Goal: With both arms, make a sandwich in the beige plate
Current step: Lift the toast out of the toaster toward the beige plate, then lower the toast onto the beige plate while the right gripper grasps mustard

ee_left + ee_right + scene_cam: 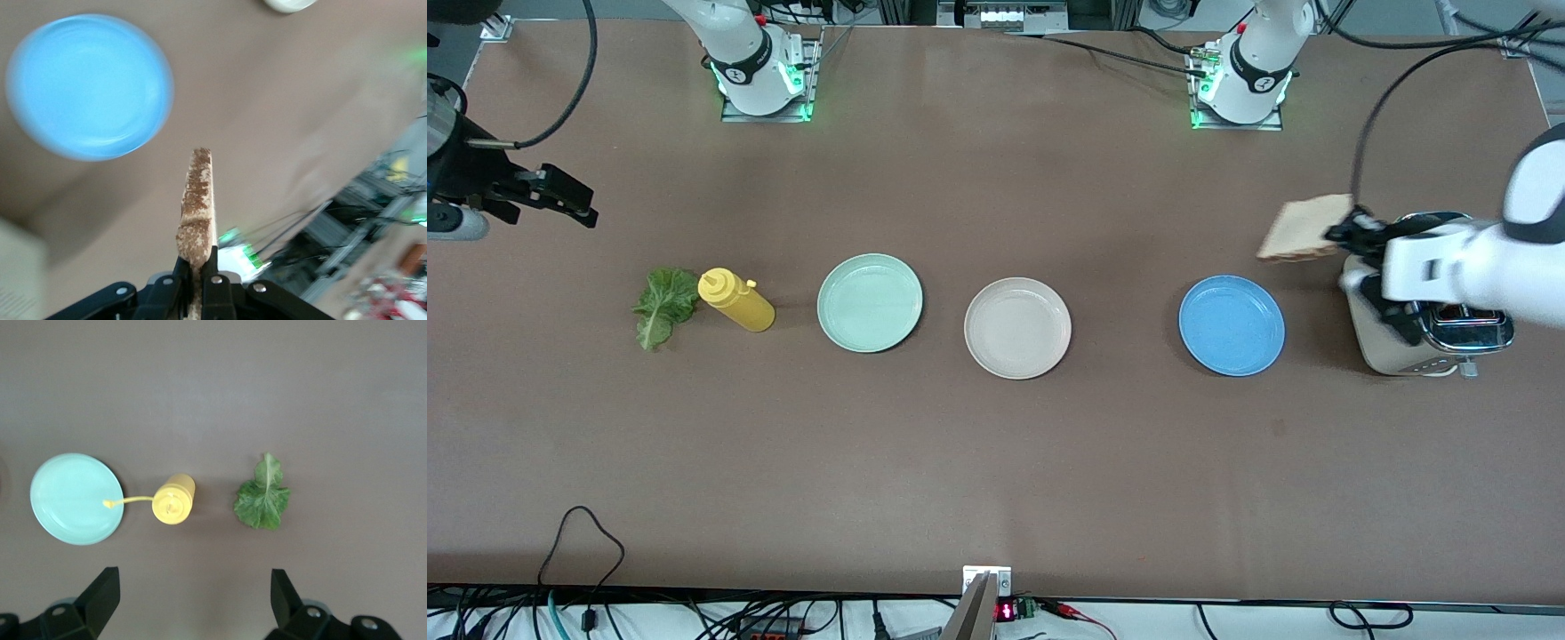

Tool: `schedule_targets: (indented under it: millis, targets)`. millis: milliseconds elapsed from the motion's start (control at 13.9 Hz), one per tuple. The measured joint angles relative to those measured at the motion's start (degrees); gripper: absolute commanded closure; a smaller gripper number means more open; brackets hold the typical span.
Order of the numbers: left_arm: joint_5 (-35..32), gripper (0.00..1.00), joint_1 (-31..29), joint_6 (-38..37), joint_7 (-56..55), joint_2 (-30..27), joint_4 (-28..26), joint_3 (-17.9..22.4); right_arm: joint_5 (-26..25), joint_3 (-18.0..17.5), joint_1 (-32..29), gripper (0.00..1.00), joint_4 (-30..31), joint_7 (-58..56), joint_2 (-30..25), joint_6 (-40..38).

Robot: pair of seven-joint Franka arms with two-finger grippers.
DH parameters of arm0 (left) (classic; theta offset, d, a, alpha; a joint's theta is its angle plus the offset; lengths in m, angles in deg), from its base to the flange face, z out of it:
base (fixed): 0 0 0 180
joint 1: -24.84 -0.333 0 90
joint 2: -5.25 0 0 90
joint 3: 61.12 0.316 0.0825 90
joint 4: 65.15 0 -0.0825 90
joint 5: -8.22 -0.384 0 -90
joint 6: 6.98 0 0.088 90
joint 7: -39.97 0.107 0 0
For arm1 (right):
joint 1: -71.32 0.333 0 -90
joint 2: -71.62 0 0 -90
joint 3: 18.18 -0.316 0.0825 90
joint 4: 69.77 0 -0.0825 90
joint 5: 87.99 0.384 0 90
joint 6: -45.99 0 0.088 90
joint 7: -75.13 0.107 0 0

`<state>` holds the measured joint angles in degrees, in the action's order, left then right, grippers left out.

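My left gripper (1347,234) is shut on one light-brown bread slice (1304,228) and holds it in the air beside the toaster (1409,348), above the table next to the blue plate (1232,325). In the left wrist view the slice (197,203) stands edge-on between the closed fingers of the gripper (197,280). The beige plate (1017,327) lies empty at the table's middle. The lettuce leaf (665,305) lies toward the right arm's end. My right gripper (560,197) is open and empty, up over the table at that end; its wrist view shows the gripper (193,590) above the lettuce (263,499). No second slice shows.
A yellow squeeze bottle (736,300) stands beside the lettuce. A mint-green plate (870,302) sits between the bottle and the beige plate. The blue plate (90,87) is empty. The silver toaster stands at the left arm's end of the table.
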<state>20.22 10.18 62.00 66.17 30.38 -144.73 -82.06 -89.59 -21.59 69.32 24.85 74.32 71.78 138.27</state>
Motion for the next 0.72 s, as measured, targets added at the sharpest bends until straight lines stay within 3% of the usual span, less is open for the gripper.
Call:
schedule_targets:
  millis: [430, 574, 717]
  targets:
    - [21.0, 0.99, 4.2, 13.4, -4.6, 8.6, -1.2, 0.0, 1.3, 0.5, -2.4, 0.0, 7.6, -24.3, 2.2, 7.2]
    - [26.3, 0.99, 5.1, 18.2, -4.6, 10.2, -2.7, 0.0, 6.0, 0.6, -4.2, 0.0, 10.3, -32.4, 2.1, 10.0]
    - [30.7, 0.99, 6.7, 25.0, -4.6, 10.7, -5.2, 0.0, 14.1, 0.7, -8.0, 0.0, 14.0, -44.4, 1.9, 13.3]
